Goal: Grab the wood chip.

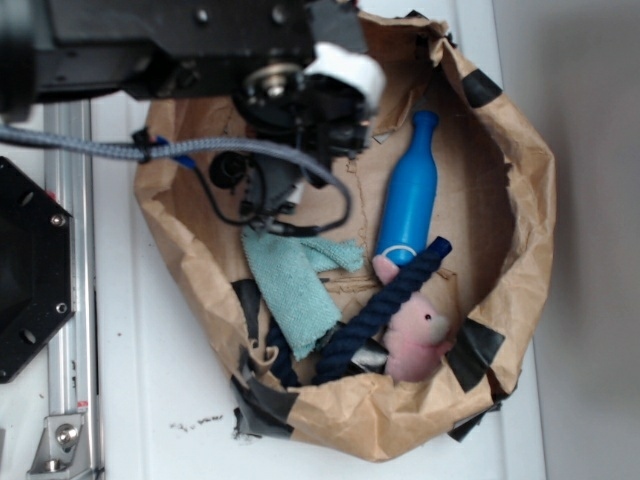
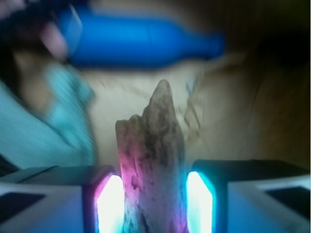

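Wood chip (image 2: 151, 160) upright between gripper (image 2: 151, 204) fingers, contact unclear.

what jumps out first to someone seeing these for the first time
In the wrist view, a jagged wood chip stands between the gripper's glowing pads, though contact is hard to judge through the blur. In the exterior view, a bright blue bottle lies in the taped brown paper nest, with a pink plush toy near its front rim.
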